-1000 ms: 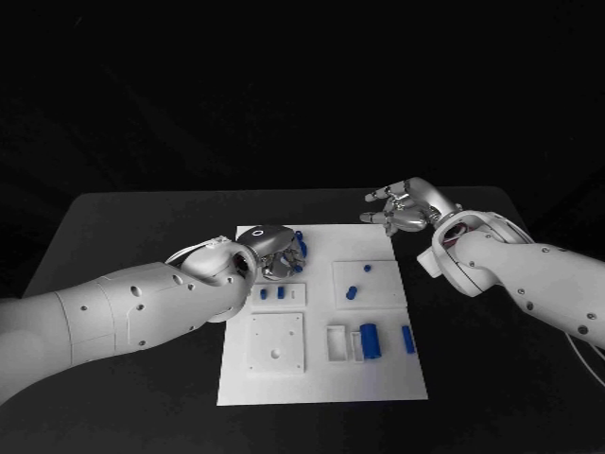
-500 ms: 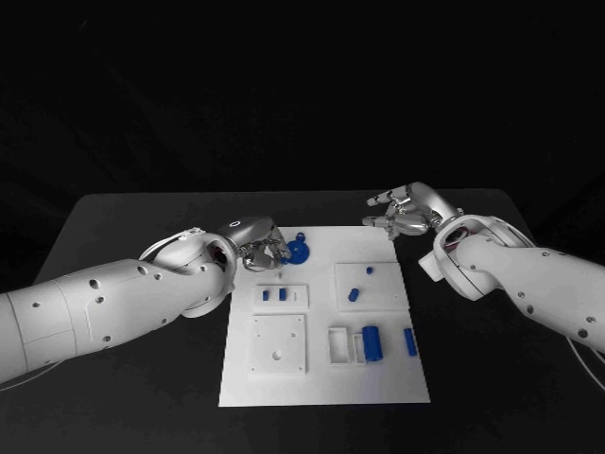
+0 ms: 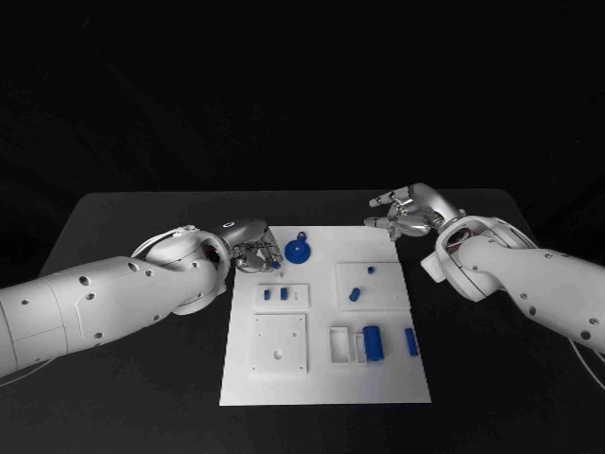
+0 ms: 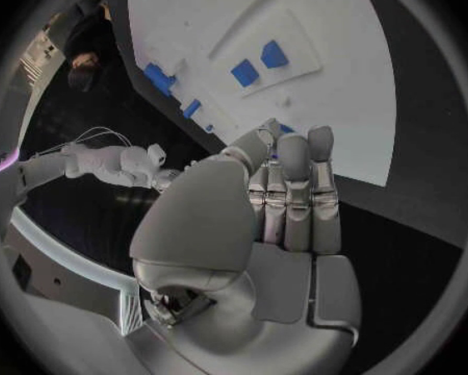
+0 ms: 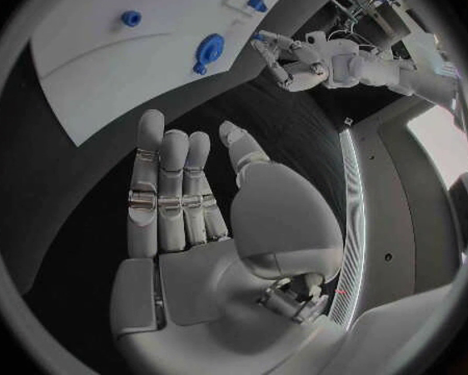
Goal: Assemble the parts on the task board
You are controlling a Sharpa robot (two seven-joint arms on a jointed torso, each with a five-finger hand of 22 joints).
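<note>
Head camera looks down; wrist cameras (2) sit close — all share the task board (image 3: 324,312).

The table (image 3: 126,218) is black. The board (image 3: 385,378) on it is plain white, as are its raised blocks (image 3: 277,342). The parts (image 3: 371,341) are blue, the disc (image 3: 297,251) near the board's far edge included. Both arms (image 3: 98,303) are white, both hands (image 3: 409,210) silver.

Bare bench (image 3: 139,213) lies open on both sides of the white board (image 3: 385,378). The left hand (image 3: 252,248) crowds the board's far left corner beside the round blue piece (image 3: 297,251); the right hand (image 3: 409,212) hovers off its far right corner.
</note>
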